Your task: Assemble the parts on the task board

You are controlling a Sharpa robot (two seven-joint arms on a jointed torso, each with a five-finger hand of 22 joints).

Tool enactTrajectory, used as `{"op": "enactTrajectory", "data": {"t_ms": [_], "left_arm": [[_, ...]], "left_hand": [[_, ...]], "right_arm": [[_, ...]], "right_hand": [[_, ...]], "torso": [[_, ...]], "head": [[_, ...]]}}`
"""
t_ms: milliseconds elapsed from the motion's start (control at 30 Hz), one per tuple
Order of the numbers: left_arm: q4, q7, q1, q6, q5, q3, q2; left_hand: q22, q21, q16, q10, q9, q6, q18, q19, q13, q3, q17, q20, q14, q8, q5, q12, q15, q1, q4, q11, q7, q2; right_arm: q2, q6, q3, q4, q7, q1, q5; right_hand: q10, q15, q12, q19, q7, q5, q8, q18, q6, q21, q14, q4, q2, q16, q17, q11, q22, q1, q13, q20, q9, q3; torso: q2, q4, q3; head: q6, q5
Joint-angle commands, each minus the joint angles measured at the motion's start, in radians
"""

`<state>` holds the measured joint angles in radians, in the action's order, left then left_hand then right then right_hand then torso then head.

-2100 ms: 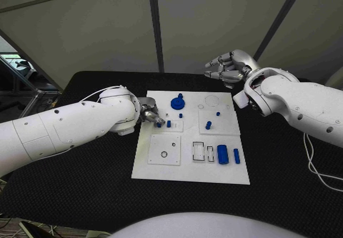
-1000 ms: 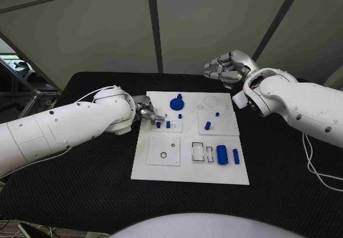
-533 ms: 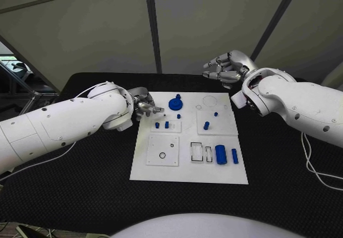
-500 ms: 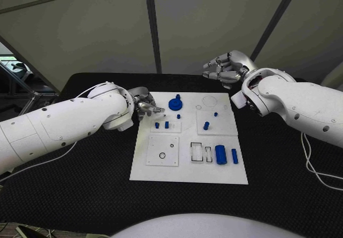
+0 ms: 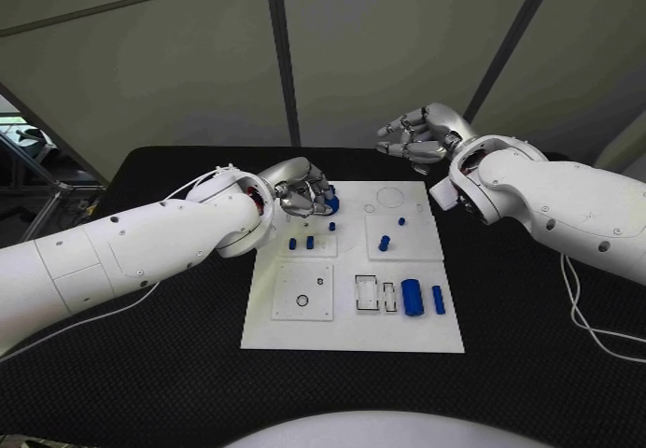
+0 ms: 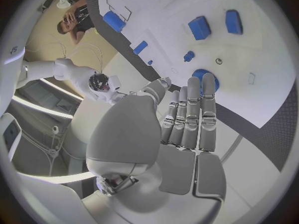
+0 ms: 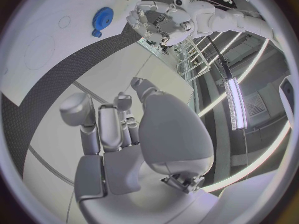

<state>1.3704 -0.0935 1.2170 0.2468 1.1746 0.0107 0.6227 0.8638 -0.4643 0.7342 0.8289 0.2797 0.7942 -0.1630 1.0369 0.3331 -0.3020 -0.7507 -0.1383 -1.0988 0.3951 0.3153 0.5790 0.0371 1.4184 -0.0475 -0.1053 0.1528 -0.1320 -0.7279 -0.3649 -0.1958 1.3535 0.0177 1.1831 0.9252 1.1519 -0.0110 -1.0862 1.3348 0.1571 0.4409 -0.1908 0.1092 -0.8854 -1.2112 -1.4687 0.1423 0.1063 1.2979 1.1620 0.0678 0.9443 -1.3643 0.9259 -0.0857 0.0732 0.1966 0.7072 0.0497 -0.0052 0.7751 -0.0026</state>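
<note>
Since the earlier frames the left hand (image 5: 304, 188) has been carried away from the two small pegs (image 5: 301, 243) toward the far end of the task board (image 5: 353, 338), and is now seen over the blue gear (image 5: 330, 198).

Nearest on the task board, a thick blue cylinder (image 5: 412, 297) and a slimmer blue bar (image 5: 438, 299) are laid side by side, just beside two empty rectangular slots (image 5: 373, 293). Farther up the board, more short pegs (image 5: 384, 243) are stood upright in their holes.

At the far end, the gear is partly covered by the left hand. In the left wrist view its fingers (image 6: 193, 117) are held straight and close together above the gear (image 6: 201, 75), with nothing between them; contact cannot be told.

Beyond the far edge of the board, the right hand (image 5: 414, 133) is held above the table with its fingers curled in, nothing in them.

The gear is judged to be light, rigid plastic, smooth and liable to slip; a hold on its toothed rim or raised hub would probably serve best.
</note>
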Motion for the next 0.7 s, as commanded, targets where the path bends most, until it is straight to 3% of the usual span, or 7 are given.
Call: {"op": "enactTrajectory", "data": {"t_ms": [33, 200, 300, 500, 700], "left_arm": [[-0.016, 0.119, 0.000, 0.041, 0.172, -0.009, -0.012], [-0.037, 0.111, -0.002, 0.011, 0.257, -0.021, -0.033], [-0.053, 0.094, -0.002, -0.043, 0.291, -0.024, -0.046], [-0.082, 0.073, -0.003, -0.086, 0.316, -0.025, -0.066], [-0.106, 0.059, -0.003, -0.113, 0.325, -0.025, -0.085]], "left_hand": [[0.023, -0.038, 0.076, 0.021, -0.026, 0.020, -0.020, 0.050, -0.033, 0.008, -0.016, 0.008, -0.057, -0.024, -0.007, -0.021, -0.009, -0.017, -0.003, 0.003, -0.006, -0.017], [0.057, -0.079, 0.219, 0.039, -0.065, 0.049, -0.020, 0.086, -0.078, 0.017, -0.073, 0.014, -0.103, -0.060, -0.008, -0.043, -0.012, -0.031, -0.012, 0.008, -0.016, -0.032], [0.071, -0.097, 0.289, 0.030, -0.080, 0.056, -0.019, 0.104, -0.097, 0.037, -0.110, 0.015, -0.136, -0.074, -0.010, -0.055, -0.015, -0.045, -0.020, 0.010, -0.019, -0.043], [0.127, -0.180, 0.359, 0.042, -0.094, 0.072, -0.008, 0.157, -0.114, 0.051, -0.149, 0.018, -0.183, -0.085, -0.009, -0.059, -0.019, -0.040, -0.022, 0.011, -0.021, -0.036], [0.148, -0.211, 0.380, 0.046, -0.098, 0.078, -0.003, 0.173, -0.121, 0.054, -0.160, 0.019, -0.195, -0.090, -0.009, -0.063, -0.019, -0.036, -0.021, 0.011, -0.022, -0.035]], "right_arm": [[0.002, -0.001, 0.000, 0.001, -0.010, 0.002, 0.000], [0.003, 0.000, 0.000, 0.001, -0.008, 0.001, 0.000], [0.004, 0.000, 0.000, 0.002, -0.008, 0.001, 0.000], [0.006, 0.001, 0.000, 0.002, -0.007, 0.001, 0.000], [0.009, 0.002, 0.000, 0.001, -0.007, 0.001, 0.000]], "right_hand": [[-0.007, -0.006, 0.006, -0.009, 0.000, 0.004, -0.004, 0.006, -0.002, 0.005, -0.017, 0.000, -0.003, -0.005, -0.001, -0.003, -0.001, 0.006, -0.001, 0.000, 0.000, 0.006], [-0.009, -0.006, 0.009, -0.010, 0.000, 0.004, -0.005, 0.007, -0.002, 0.007, -0.017, 0.000, -0.003, -0.006, -0.002, -0.003, -0.003, 0.006, -0.004, 0.000, 0.000, 0.007], [-0.009, -0.006, 0.009, -0.010, 0.000, 0.004, -0.005, 0.007, -0.002, 0.007, -0.017, 0.000, -0.003, -0.006, -0.002, -0.003, -0.003, 0.006, -0.004, 0.000, 0.000, 0.007], [-0.009, -0.006, 0.009, -0.010, 0.000, 0.004, -0.005, 0.007, -0.002, 0.007, -0.017, 0.000, -0.003, -0.006, -0.002, -0.003, -0.003, 0.006, -0.004, 0.000, 0.000, 0.007], [-0.009, -0.006, 0.009, -0.010, 0.000, 0.004, -0.005, 0.007, -0.002, 0.007, -0.017, 0.000, -0.003, -0.006, -0.002, -0.003, -0.003, 0.006, -0.004, 0.000, 0.000, 0.007]], "torso": [[0.000, -0.0005, 0.0005], [0.001, -0.0002, 0.0000], [0.002, 0.0010, -0.0004], [0.002, 0.0000, -0.0004], [0.001, 0.0006, -0.0001]], "head": [[-0.003, -0.004], [-0.009, -0.008], [-0.011, -0.011], [-0.010, -0.011], [-0.010, -0.011]]}}
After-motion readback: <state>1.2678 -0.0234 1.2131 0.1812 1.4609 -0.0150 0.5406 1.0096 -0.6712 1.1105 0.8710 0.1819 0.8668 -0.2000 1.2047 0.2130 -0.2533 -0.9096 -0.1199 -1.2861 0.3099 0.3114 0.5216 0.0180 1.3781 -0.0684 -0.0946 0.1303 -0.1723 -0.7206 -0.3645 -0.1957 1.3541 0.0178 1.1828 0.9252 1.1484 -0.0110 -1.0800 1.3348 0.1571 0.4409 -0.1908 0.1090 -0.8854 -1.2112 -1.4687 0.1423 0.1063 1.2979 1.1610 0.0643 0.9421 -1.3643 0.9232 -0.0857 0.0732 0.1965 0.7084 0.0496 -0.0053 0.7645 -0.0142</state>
